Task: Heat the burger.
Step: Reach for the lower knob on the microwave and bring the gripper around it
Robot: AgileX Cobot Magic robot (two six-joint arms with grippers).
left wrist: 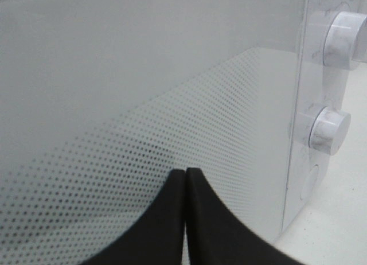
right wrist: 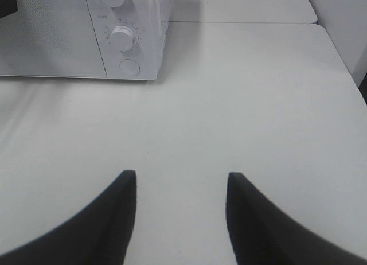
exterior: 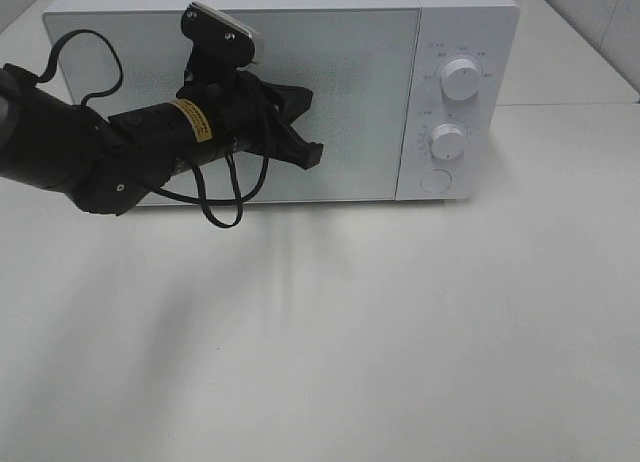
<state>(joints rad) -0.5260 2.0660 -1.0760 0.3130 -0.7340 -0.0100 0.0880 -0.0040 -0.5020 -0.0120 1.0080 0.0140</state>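
Two dials point(exterior: 461, 79) are seen on the microwave point(exterior: 400, 2), markings too tiny to be read; left gripper point(exterior: 312, 154) is clenched, right gripper point(right wrist: 180, 176) is spread open.

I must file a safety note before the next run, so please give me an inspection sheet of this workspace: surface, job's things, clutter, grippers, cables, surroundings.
surface: white table, bare where visible.
job's things: burger not seen; microwave at the back, door closed, its dotted glass hides the inside.
clutter: nothing seen.
grippers: left gripper shut, empty, in front of the door; right gripper open, empty, above the table.
cables: black cable hangs in loops from the left arm, in front of the door.
surroundings: pale wall to the right of the table.
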